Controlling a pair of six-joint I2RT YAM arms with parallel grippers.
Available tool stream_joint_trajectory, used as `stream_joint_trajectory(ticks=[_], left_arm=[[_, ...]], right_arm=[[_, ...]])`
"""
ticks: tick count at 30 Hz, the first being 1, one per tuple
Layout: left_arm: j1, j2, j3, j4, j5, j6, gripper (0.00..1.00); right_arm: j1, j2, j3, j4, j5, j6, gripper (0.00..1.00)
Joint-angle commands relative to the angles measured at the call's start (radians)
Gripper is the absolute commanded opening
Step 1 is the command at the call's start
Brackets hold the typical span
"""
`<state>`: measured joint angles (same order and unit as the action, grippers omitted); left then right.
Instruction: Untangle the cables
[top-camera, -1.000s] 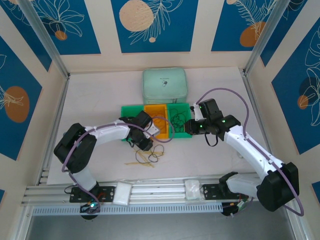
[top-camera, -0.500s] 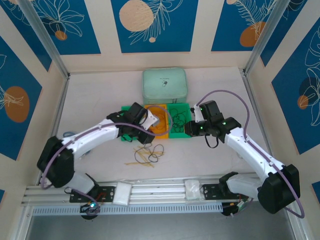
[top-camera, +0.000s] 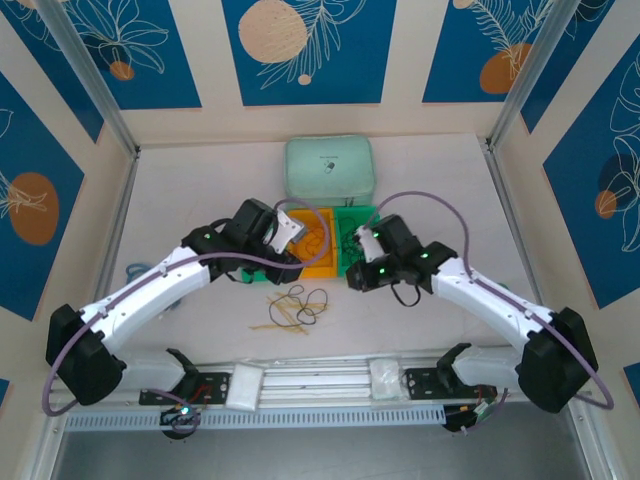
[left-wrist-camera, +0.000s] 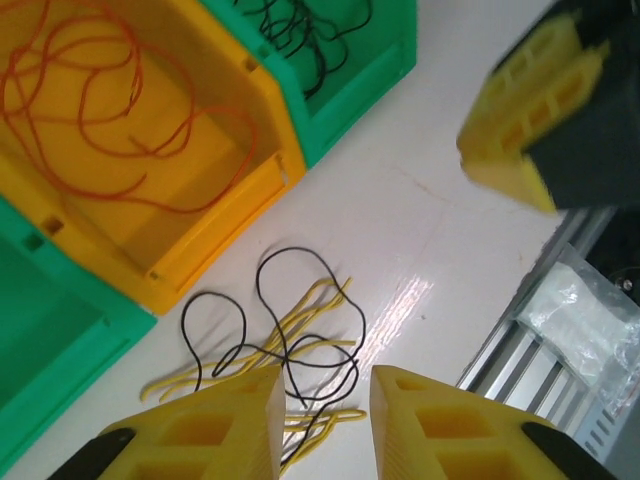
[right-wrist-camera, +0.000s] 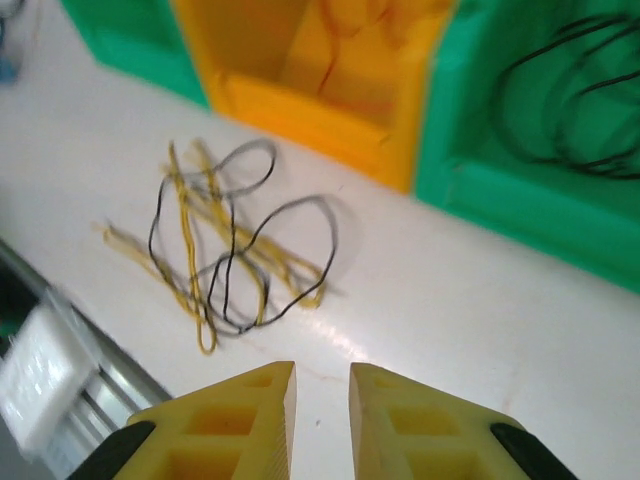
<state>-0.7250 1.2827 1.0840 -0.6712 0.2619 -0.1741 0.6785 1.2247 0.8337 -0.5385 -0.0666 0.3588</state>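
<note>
1. Currently a loose tangle of thin black and pale yellow cables (left-wrist-camera: 285, 350) lies on the white tabletop (left-wrist-camera: 430, 230), lower centre of the left wrist view. It sits just in front of the bins, not in any of them.
2. The orange plastic bin (left-wrist-camera: 222, 218), upper left, holds orange-red looped cables (left-wrist-camera: 120, 150). The green plastic bin (left-wrist-camera: 365, 85) touching its right side holds black looped cables (left-wrist-camera: 300, 25). Both lots look already sorted.
3. The left gripper (left-wrist-camera: 322, 425) hangs above the tangle, jaws partly apart with nothing between them.
4. The right gripper (right-wrist-camera: 320, 415) is at the bottom of the right wrist view, jaws only a narrow gap apart and empty. The tangle lies up-left of its fingers.
5. A pale green zipped pouch (top-camera: 330, 170) sits behind the bins, upper centre of the top view, well apart from the tangle.
6. Step, judged: starting on the last black-and-yellow knot.
7. Next move likely calls for one gripper to lower onto a single strand. The black loop sticking out at the top of the pile looks easiest. The other gripper should pin the yellow strands so they separate instead of dragging along.
8. Risk: the strands are thin and lie flat, so a pinch may miss.
</note>
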Motion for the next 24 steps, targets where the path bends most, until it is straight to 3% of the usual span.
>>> stream_joint_trajectory(ticks=[1,4,6,16,24], left_arm=[[0.001,-0.05,-0.062,-0.008,-0.067,-0.101,0.31],[0.043,-0.092,-0.116,0.014,-0.075,-0.166,0.35],[0.08,-0.119,-0.143,0.019,-0.052,-0.201,0.37],[0.159,-0.31,-0.256,0.036,-0.007,-0.278,0.41],[0.175,-0.336,-0.283,0.043,0.006,-0.277,0.41]], right_arm=[[0.143,0.061,0.027,-0.039,0.055,-0.112,0.23],[0.304,0.109,0.028,-0.035,0.195,-0.249,0.23],[0.35,0.136,0.03,-0.026,0.246,-0.308,0.23],[0.413,0.181,0.027,0.07,0.323,-0.453,0.24],[0.428,0.223,-0.024,0.191,0.362,-0.533,0.25]])
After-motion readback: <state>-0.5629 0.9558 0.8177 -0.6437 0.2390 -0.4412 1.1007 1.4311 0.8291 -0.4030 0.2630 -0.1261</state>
